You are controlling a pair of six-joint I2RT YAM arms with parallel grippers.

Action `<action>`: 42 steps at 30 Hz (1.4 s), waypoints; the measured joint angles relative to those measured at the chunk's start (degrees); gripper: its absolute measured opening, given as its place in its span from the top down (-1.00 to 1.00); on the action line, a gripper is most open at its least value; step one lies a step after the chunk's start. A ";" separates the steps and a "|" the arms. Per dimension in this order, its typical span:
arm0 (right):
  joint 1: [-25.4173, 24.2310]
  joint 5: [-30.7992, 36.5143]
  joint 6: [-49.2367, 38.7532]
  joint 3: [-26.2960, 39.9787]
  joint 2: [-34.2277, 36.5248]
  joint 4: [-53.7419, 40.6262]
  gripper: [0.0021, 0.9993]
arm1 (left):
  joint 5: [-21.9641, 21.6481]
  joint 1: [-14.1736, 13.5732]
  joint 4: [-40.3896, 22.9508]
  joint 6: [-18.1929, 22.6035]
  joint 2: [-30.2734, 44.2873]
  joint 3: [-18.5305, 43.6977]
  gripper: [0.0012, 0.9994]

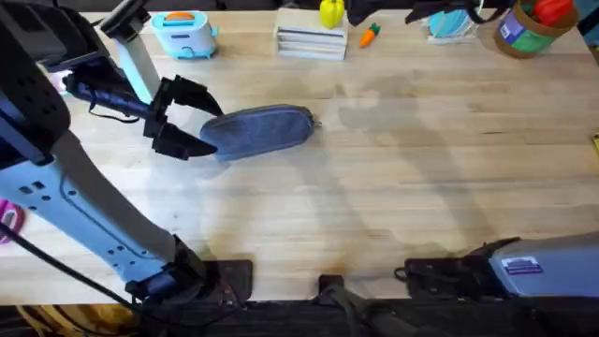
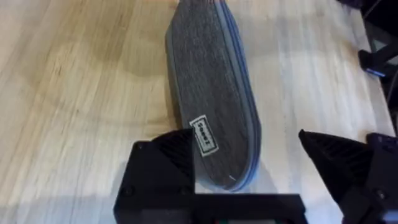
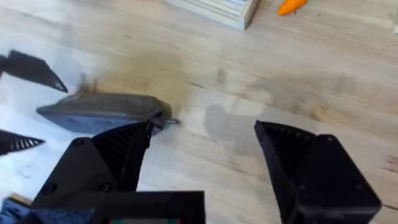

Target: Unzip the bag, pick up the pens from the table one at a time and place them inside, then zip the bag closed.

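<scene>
The left jaws [image 1: 182, 120] stand wide open around the left end of the bag [image 1: 265, 129], one finger on the far side and one on the near side, holding nothing yet; in the left wrist view that end of the bag [image 2: 214, 106] lies between the two fingertips [image 2: 168, 155], and I cannot tell whether either touches the fabric. The right jaws [image 3: 202, 155] are also wide open and empty, held high toward the far side of the bench [image 1: 421, 168], to the right of the bag. The bag lies flat on the bench, left of centre, its length running left to right, and its zipper looks fully closed. The pull [image 1: 317, 124] sticks out at the bag's right end, seen as a small metal tab [image 3: 172, 122] in the right wrist view. No pen can be made out on the bench. By my reading, the first step is in hand: pinning the bag so it can be unzipped. Next, the left jaws would need to close on the end to anchor it, and the right arm would need to reach in and pinch the small pull, then draw it leftward along the bag.
</scene>
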 joint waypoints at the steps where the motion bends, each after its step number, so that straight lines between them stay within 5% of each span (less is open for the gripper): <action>1: 0.00 0.00 -1.28 0.00 -0.57 -0.62 -1.00 | 0.06 0.37 -0.28 0.00 -0.12 0.00 -0.99; 12: 0.00 6.38 -10.42 0.00 -11.14 -9.09 -1.00 | 0.18 4.70 -0.47 -0.22 -18.81 -0.02 -0.99; 17: 0.00 8.39 -12.49 0.09 -16.93 -11.59 -1.00 | 0.11 3.79 1.25 -8.14 -32.63 -0.02 -0.99; 18: 0.00 8.61 -12.87 0.13 -18.08 -13.79 -1.00 | 0.07 3.81 1.28 -13.44 -37.66 -0.02 -0.99; 27: 0.00 8.76 -12.87 0.12 -18.34 -17.26 -1.00 | -0.92 3.81 2.54 -35.62 -51.40 -0.02 -0.99; 37: 0.00 7.41 -12.15 -1.27 -18.32 -16.88 -1.00 | -5.18 3.81 9.04 -69.73 -57.67 -0.02 -0.99; 42: 0.00 7.19 -11.75 -1.27 -18.32 -16.88 -1.00 | -6.36 3.59 11.64 -82.56 -58.24 -0.02 -0.99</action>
